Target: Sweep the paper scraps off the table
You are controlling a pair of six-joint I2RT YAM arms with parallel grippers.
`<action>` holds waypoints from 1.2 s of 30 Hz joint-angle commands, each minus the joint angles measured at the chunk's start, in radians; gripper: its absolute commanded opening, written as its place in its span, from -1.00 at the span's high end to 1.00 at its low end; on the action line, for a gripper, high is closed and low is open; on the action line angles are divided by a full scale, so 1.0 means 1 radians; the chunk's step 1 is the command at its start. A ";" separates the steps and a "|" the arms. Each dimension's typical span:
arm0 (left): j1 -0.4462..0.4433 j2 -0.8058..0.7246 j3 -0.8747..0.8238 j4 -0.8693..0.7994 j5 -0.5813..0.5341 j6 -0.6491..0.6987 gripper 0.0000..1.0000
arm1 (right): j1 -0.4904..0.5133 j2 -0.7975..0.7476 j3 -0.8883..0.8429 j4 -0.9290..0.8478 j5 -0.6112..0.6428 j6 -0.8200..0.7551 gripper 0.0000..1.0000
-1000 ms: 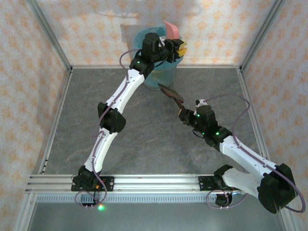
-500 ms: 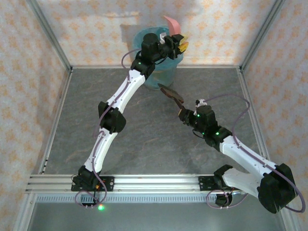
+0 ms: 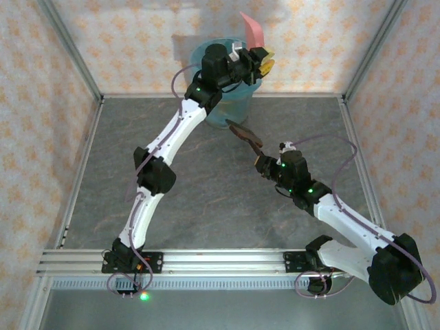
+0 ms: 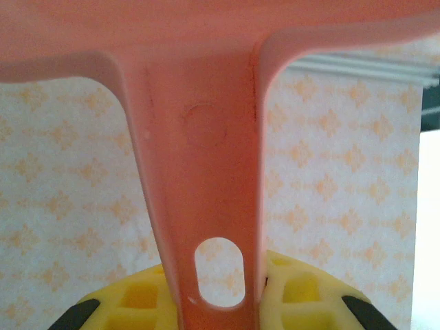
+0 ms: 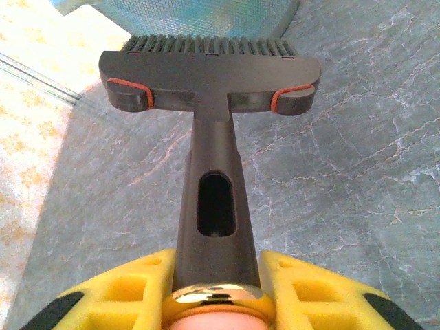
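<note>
Top external view recorded the table (image 3: 206, 206) as a flat, dark grey surface with pale marble veining, framed in aluminium and lying beneath both arms. Left gripper (image 3: 261, 65) was clamped on the handle of the pink dustpan (image 3: 251, 32), raised above the blue bin (image 3: 230, 110) at the far edge. Right gripper (image 3: 262, 162) was clamped on the dark brush (image 3: 245, 132), bristles toward the bin.

The top camera looks down from above and behind the arm bases over the whole bench (image 3: 220, 206) and the bin (image 3: 237, 106) at its far edge. The left wrist camera stares close up the dustpan (image 4: 206, 172) handle at the wall (image 4: 330, 179); the right, close along the brush (image 5: 210, 89), shares bench and bin.
</note>
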 commanded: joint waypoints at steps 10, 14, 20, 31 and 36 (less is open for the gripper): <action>-0.055 -0.708 -0.654 -0.149 -0.061 0.575 1.00 | -0.006 -0.049 -0.020 0.077 0.042 -0.003 1.00; -0.060 -0.938 -0.950 -0.223 -0.162 0.733 1.00 | -0.005 -0.080 -0.035 0.086 0.054 -0.004 1.00; -0.060 -1.197 -1.204 -0.512 -0.383 0.925 1.00 | -0.005 -0.168 -0.082 0.120 0.095 -0.004 1.00; -0.065 -1.264 -1.354 -1.067 -0.579 1.018 1.00 | -0.007 -0.368 -0.104 0.000 0.331 -0.016 1.00; -0.081 -1.220 -1.495 -1.099 -0.608 0.990 1.00 | -0.020 -0.367 -0.037 -0.142 0.464 -0.011 1.00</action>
